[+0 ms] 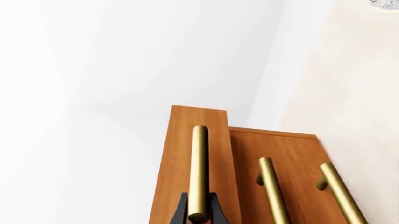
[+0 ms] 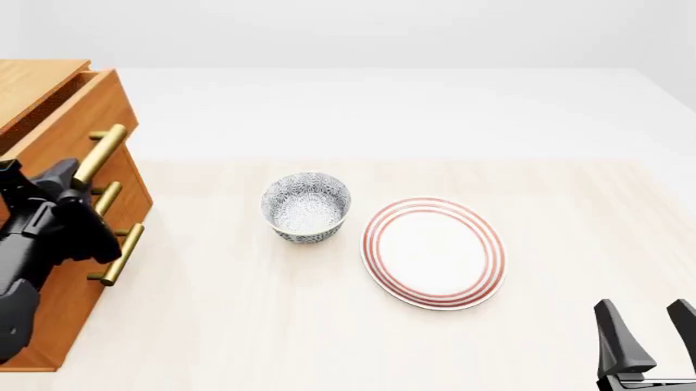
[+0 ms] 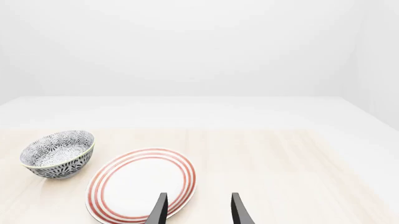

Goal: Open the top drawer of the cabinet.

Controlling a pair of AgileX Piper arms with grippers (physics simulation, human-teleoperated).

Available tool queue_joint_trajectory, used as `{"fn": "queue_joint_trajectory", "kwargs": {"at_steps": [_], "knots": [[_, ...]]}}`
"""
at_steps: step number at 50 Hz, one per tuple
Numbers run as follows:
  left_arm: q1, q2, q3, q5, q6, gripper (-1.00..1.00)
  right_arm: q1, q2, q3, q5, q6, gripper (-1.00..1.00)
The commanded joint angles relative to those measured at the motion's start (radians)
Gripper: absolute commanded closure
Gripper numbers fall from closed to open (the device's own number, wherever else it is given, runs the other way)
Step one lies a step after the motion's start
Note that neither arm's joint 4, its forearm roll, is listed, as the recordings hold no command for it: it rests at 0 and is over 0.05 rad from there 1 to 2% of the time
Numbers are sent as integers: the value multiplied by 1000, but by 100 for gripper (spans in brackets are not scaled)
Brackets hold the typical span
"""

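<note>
Your left tool (image 1: 198, 210) is clamped on the brass handle (image 1: 199, 172) of the top drawer (image 1: 187, 140): in the left wrist view its two dark fingers (image 1: 179, 212) sit tight against either side of the bar, near the bar's end. That drawer stands proud of the cabinet (image 2: 65, 309), its front pulled out past the fronts of the two lower drawers (image 1: 287, 158), whose own brass handles lie just beside the one you hold. In the front view the left tool (image 2: 68, 189) and its black arm cover part of the cabinet's front at the surface's (image 2: 272, 326) left edge, and the gold bar of the top drawer (image 2: 77, 114) runs up and away from the tool.

Well apart from your left tool, toward the middle of the surface, stands a blue-patterned bowl (image 2: 306, 207), upright, with a white plate (image 2: 433, 252) ringed in red just beside it; whether they touch cannot be told.

Your right tool (image 2: 648, 336) hovers low at the near right corner, its fingers spread apart with nothing between them. In the right wrist view the plate (image 3: 140, 184) lies just ahead of the right tool (image 3: 198, 207), and the bowl (image 3: 57, 154) sits beyond it to one side.
</note>
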Motion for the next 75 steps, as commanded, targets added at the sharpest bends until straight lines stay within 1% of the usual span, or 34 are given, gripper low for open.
{"fn": "queue_joint_trajectory", "kwargs": {"at_steps": [1, 21, 24, 29, 53, 75], "knots": [[-99, 48, -8, 16, 5, 100, 0, -1, 1, 0, 0, -100], [-167, 85, -32, 4, 12, 100, 0, -1, 1, 0, 0, -100], [-181, 76, -41, 20, 10, 100, 0, -1, 1, 0, 0, -100], [-196, 84, -30, -3, 21, 100, 0, -1, 1, 0, 0, -100], [-220, 52, 16, -23, 25, 100, 0, -1, 1, 0, 0, -100], [-244, -25, 51, -7, 31, 100, 0, -1, 1, 0, 0, -100]]}}
